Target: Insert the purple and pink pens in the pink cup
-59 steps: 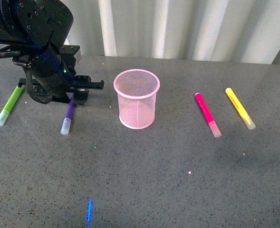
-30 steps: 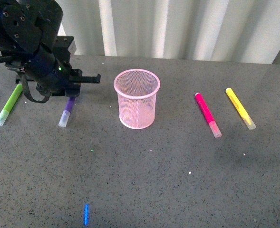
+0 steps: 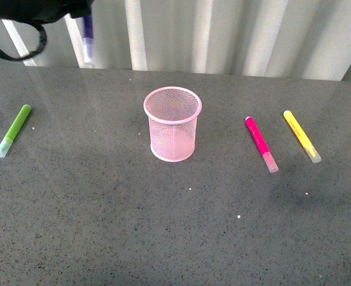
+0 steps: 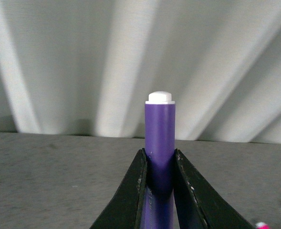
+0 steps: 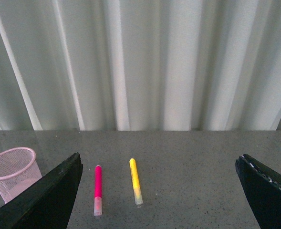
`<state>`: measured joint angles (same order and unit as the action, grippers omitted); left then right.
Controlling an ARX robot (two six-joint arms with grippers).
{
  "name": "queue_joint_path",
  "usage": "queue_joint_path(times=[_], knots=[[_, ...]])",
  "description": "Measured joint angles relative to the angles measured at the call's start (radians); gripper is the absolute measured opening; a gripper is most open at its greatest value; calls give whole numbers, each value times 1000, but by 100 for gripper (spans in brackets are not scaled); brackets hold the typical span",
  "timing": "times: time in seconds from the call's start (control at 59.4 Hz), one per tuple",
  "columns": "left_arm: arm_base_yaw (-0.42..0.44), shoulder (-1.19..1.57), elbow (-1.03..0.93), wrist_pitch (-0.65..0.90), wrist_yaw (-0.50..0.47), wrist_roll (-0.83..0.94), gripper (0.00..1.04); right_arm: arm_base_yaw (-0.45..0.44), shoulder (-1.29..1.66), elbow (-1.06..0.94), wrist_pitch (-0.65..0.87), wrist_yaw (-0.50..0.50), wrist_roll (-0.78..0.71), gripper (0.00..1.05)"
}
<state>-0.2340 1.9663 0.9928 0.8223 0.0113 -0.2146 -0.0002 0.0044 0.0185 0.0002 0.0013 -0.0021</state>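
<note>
Front view: purple pen [image 3: 88, 34] hangs near-vertical at top left, well above table [image 3: 163, 226], clear cap down. It's well left of cup [image 3: 173, 140] and higher than its rim. L gripper [image 4: 160, 153] is mostly out of frame there. L wrist cam shows its black jaws narrow, clamped on both sides of the pen barrel, white butt end sticking out past the tips. Cup stands upright mid-table. Pink pen [image 3: 260, 143] lies flat on table to cup's right, apart from it, cap toward cam. Yellow marker [image 3: 300, 135] lies near it, further right. Green marker [image 3: 14, 129] lies flat at far left. R gripper [image 5: 159, 160], per R wrist cam: jaws wide apart, empty.
</note>
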Motion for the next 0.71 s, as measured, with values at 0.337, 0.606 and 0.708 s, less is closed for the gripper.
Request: queue_joint_path(times=[0.337,0.606,0.708], knots=[[-251,116,-137,507,-108,-137,13,0,0,0,0,0,0,98],[-267,198,-64,501,-145,-108,13,0,0,0,0,0,0,98],[-264,225,-38,498,-142,-93,13,0,0,0,0,0,0,98]])
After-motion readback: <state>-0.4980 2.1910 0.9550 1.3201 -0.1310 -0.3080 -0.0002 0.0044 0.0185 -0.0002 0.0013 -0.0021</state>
